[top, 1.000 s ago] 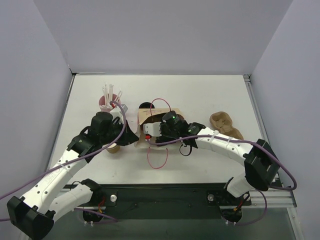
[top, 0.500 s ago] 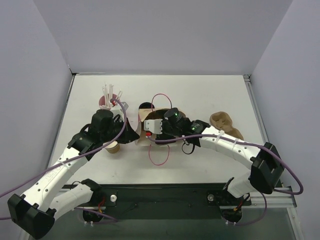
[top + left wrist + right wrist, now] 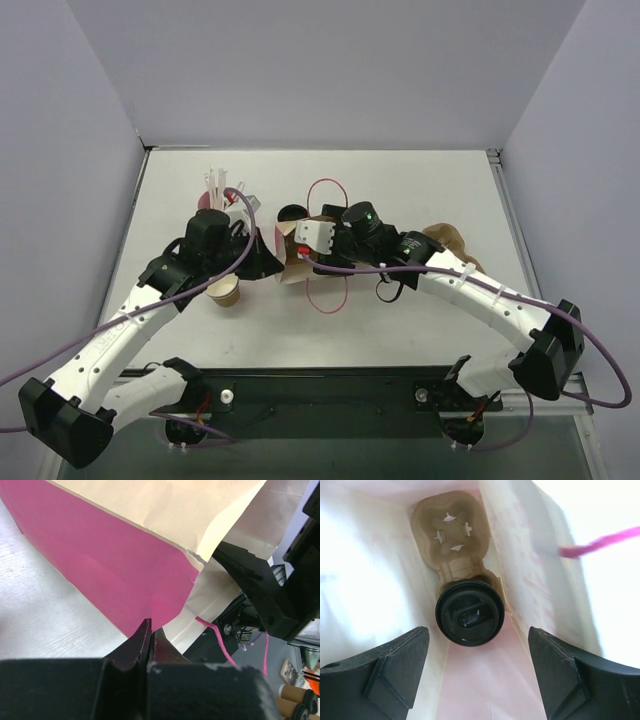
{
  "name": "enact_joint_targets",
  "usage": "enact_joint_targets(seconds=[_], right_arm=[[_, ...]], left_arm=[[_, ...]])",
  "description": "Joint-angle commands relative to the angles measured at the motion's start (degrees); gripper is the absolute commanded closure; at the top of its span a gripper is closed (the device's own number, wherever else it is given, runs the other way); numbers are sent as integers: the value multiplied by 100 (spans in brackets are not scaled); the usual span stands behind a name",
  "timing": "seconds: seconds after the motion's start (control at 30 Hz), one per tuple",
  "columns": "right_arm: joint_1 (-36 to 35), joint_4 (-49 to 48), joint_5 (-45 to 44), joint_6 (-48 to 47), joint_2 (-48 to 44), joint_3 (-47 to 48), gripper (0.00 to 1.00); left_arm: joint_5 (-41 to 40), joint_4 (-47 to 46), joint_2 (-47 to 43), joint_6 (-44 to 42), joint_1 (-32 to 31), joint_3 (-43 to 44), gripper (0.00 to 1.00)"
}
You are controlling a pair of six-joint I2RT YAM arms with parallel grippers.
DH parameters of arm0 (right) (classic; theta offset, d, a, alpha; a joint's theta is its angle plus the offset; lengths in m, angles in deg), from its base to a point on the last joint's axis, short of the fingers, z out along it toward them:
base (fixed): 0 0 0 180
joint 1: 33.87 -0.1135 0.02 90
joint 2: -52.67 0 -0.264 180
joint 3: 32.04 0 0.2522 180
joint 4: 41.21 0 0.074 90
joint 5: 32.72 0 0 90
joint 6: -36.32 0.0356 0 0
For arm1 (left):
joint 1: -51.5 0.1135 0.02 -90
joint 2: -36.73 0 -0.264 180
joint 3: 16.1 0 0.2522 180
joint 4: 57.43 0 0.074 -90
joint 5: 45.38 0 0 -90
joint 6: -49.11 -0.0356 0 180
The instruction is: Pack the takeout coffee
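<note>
I'm watching the left arm stretching from its base up toward the middle and angling inward at the far end, and the left gripper is sitting with its jaws pressed flat together. The right arm is bending in a long arc leftward, and the right gripper is pointing downward with its fingers standing wide apart.

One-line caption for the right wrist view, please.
Right gripper open inside the bag, above the takeout coffee seated in one cell of the cup carrier; the other cell empty.

Pink bag (open), straw cup, lidless cup
</note>
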Motion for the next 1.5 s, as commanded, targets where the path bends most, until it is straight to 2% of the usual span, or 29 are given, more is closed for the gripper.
enact_joint_targets(seconds=[0.0, 0.43, 0.77, 0.87, 0.9, 1.03, 1.13, 1.33, 1.47], right_arm=[[63, 490, 290, 279, -436, 324, 20], [142, 667, 633, 1334, -1034, 1062, 20], [441, 350, 589, 1756, -1403, 931, 19], [564, 245, 572, 1932, -1447, 887, 19], [590, 236, 545, 1958, -1465, 887, 19], [634, 131, 431, 2107, -1482, 843, 19], [652, 113, 230, 2195, -1482, 843, 19], [792, 568, -974, 3390, -1149, 1413, 20], [906, 842, -1098, 3856, -903, 1625, 20]], left_arm=[[261, -114, 77, 299, -22, 362, 100], [410, 44, 262, 1265, -13, 591, 100], [323, 237, 218, 2013, -4, 485, 100], [147, 378, 157, 2092, -4, 494, 93], [103, 421, 131, 2101, 4, 494, 87], [-143, 527, 192, 2023, 40, 669, 83], [-222, 510, 315, 2031, 66, 836, 83], [-354, 457, 491, 2075, 66, 1065, 82], [-477, 448, 683, 2023, 75, 1354, 79]])
